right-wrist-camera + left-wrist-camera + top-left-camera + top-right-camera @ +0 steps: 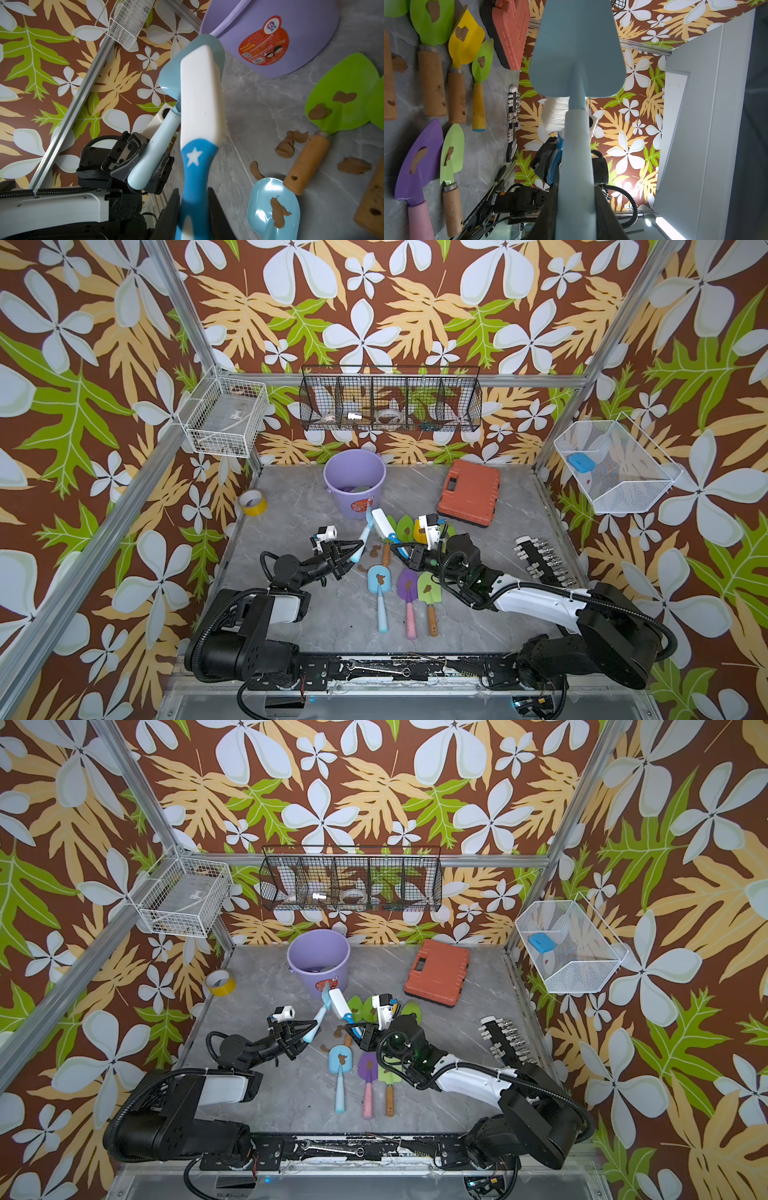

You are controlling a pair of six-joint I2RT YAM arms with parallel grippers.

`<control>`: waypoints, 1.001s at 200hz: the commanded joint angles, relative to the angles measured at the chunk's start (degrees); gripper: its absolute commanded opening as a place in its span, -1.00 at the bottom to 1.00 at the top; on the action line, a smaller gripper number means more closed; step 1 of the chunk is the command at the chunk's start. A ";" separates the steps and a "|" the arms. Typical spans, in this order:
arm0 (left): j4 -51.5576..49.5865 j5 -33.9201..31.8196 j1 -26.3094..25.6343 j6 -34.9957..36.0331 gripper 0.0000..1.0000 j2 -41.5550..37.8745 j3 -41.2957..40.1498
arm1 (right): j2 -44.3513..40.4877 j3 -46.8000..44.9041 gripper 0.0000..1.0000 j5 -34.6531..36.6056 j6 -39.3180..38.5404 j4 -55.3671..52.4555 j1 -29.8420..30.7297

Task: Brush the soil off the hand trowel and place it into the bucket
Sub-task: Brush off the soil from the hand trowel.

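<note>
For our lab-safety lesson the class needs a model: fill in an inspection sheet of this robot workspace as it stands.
Surface: grey marble table, soil clumps loose mid-table.
Job's things: blue trowel raised, brush against its blade; bucket upright behind.
Clutter: other trowels bearing soil, tool case, tape roll, socket rail, wrench.
Grippers: left gripper shut on trowel handle; right gripper shut on brush handle.
Cables: black conduit looped along both arms.
Surroundings: wire baskets on floral walls.

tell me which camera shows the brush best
Right wrist: the brush fills the frame, white back and blue star handle clear. Both top views show a small brush near the bucket; left wrist shows only bristles and part of the handle behind the blue trowel.
</note>
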 commanded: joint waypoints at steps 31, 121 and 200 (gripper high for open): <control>16.40 1.03 0.02 0.34 -1.00 -0.25 -0.40 | -3.33 3.06 -1.00 -0.21 -2.18 -0.21 0.08; 16.40 0.29 0.02 -0.27 -1.00 -1.74 -0.14 | -1.47 0.40 -1.00 2.17 1.04 4.00 0.03; 16.56 -0.34 0.02 -0.68 -1.00 -0.44 1.97 | 4.31 -2.18 -1.00 2.59 2.54 2.24 1.27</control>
